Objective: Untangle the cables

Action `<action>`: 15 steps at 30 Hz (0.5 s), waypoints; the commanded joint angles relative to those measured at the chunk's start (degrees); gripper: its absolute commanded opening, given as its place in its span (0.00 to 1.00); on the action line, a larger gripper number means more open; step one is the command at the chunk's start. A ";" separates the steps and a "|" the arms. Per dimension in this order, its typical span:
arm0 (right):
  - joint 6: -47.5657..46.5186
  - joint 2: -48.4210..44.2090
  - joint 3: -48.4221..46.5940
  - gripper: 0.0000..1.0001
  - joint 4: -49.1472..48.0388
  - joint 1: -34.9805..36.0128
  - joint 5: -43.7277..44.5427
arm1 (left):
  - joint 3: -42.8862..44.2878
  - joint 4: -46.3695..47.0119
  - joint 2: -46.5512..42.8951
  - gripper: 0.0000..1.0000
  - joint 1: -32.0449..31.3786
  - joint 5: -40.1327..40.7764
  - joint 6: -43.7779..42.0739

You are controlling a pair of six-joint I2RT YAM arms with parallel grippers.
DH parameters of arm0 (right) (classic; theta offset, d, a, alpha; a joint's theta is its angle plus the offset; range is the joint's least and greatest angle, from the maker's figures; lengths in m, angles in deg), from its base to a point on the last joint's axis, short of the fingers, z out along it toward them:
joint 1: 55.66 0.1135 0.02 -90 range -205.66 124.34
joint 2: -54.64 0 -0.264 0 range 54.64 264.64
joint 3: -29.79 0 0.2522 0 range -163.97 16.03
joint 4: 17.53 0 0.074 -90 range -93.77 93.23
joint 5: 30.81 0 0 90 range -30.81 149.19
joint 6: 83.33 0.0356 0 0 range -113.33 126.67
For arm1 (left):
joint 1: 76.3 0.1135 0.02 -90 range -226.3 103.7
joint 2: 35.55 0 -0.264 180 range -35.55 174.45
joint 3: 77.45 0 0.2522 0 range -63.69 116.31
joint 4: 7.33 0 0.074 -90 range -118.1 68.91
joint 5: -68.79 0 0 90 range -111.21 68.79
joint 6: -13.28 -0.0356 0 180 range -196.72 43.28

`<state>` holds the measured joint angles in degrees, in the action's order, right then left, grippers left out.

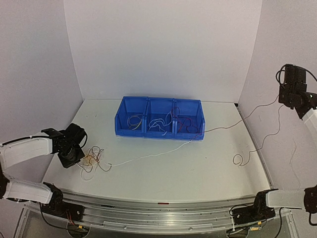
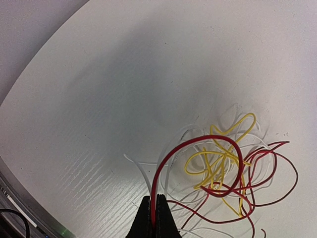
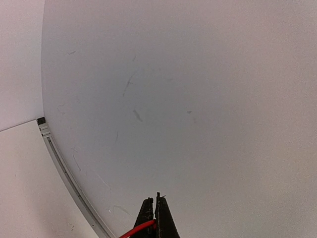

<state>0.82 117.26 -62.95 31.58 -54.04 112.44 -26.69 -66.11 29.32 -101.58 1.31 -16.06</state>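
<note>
Tangle [image 1: 91, 159]: red, white and yellow loops [image 2: 223, 168], loosely knotted, lying near the left edge;
White strand [image 1: 148, 156]: trails from it toward the table's middle;
Red strand [image 1: 223, 127]: slack, rising past the right edge

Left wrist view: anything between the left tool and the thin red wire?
Nothing: the left tool is shut on the thin red wire. Beyond the grip, that wire arcs into a knot of thin yellow wires, thin white wires and darker red wires.
</note>
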 commanded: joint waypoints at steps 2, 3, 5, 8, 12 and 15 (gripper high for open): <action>-0.18 -0.37 -3.34 0.00 0.37 -3.58 2.16 | -0.22 -0.70 -0.41 0.00 4.46 -0.84 -1.43; -0.56 -0.35 -3.54 0.00 0.42 -4.55 1.74 | -0.28 -0.17 -0.13 0.00 5.02 -1.38 -1.66; -0.63 -0.41 -3.73 0.00 0.69 -5.38 1.72 | -0.67 1.24 0.21 0.00 5.77 -2.87 -1.99; -0.52 0.08 -4.06 0.00 0.96 -7.09 3.04 | -0.97 0.06 0.96 0.00 7.73 -2.98 -0.59; 1.33 0.53 -4.33 0.00 2.44 -10.79 0.22 | -1.42 1.56 1.18 0.00 11.39 -5.01 -1.95; 8.16 -1.58 -2.75 0.00 4.68 -10.93 -20.57 | -2.98 7.88 0.07 0.00 11.52 -10.80 -7.55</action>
<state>1.87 117.56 -65.20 33.96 -64.37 110.76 -27.97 -64.72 30.24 -90.66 -3.17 -17.79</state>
